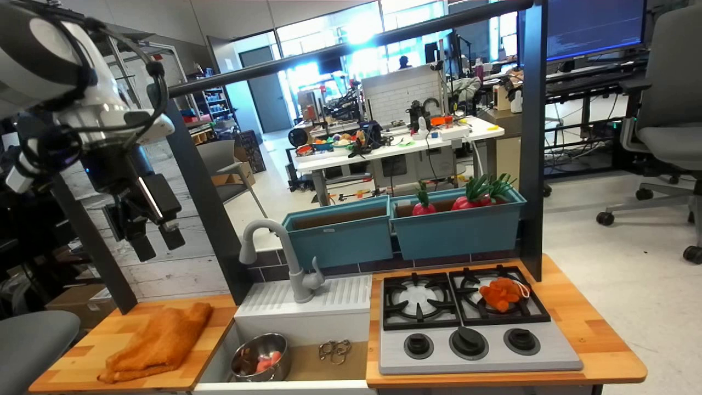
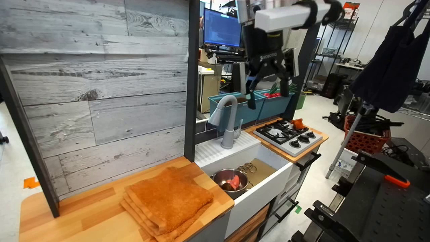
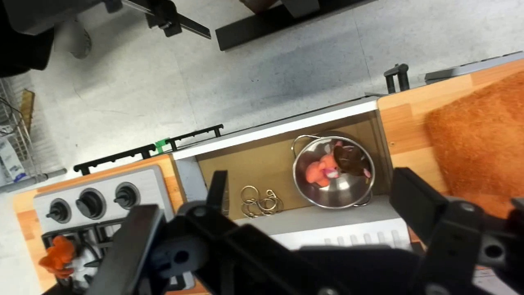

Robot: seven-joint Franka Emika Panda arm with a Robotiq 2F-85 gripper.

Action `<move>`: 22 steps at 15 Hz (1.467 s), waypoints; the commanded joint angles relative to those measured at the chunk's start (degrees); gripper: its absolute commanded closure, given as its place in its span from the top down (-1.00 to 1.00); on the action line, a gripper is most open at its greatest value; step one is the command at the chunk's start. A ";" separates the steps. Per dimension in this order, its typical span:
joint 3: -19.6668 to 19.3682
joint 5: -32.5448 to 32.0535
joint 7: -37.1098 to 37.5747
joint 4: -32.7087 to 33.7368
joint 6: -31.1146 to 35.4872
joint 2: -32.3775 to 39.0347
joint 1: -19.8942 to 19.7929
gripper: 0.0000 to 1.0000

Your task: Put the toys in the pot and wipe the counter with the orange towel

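Orange toy (image 3: 59, 254) lies on the stove (image 3: 110, 215), lower left in the wrist view; gripper (image 2: 267, 97) hangs empty, spread wide; next reach likely runs that way, away from the pot (image 3: 343, 193).

Toys (image 3: 316, 173) in pot (image 3: 337, 196), orange towel (image 3: 479, 143), spread tool (image 3: 310, 189)

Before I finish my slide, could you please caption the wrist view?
Open gripper, toys in a pot in the sink, orange towel on the counter.
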 commanded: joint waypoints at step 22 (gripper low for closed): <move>1.62 14.32 0.18 15.30 18.47 20.23 8.12 1.00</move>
